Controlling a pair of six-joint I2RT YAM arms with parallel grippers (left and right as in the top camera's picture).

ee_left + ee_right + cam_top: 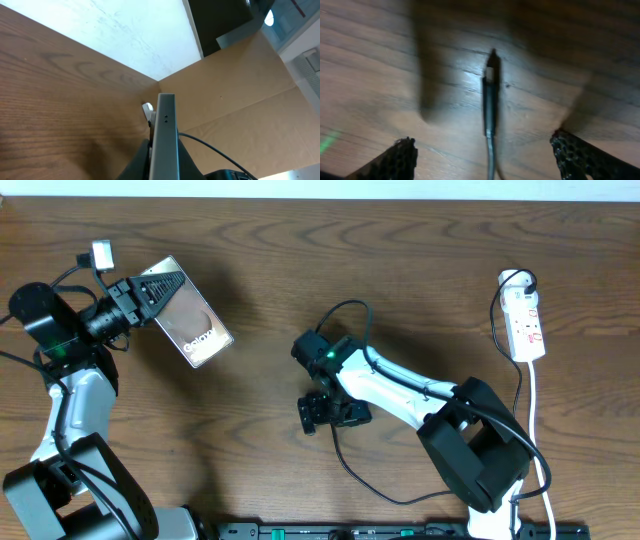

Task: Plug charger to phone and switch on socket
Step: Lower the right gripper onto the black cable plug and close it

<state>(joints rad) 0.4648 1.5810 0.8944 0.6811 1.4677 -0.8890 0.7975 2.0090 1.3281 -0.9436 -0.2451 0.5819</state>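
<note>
Overhead view: the one legible text is the word "Galaxy" in white letters on the brownish-grey face of the phone [190, 312]. It sits near the end of the phone that points toward the middle of the surface and reads slantwise in the picture, rising to the right. Any smaller print near it is too small to make out. The white power strip [525, 323] at the right edge of the surface carries small red marks on its top face, too small to read as letters or numbers. Left wrist view: phone seen edge-on, nothing legible. Right wrist view: blurred, nothing legible.
</note>
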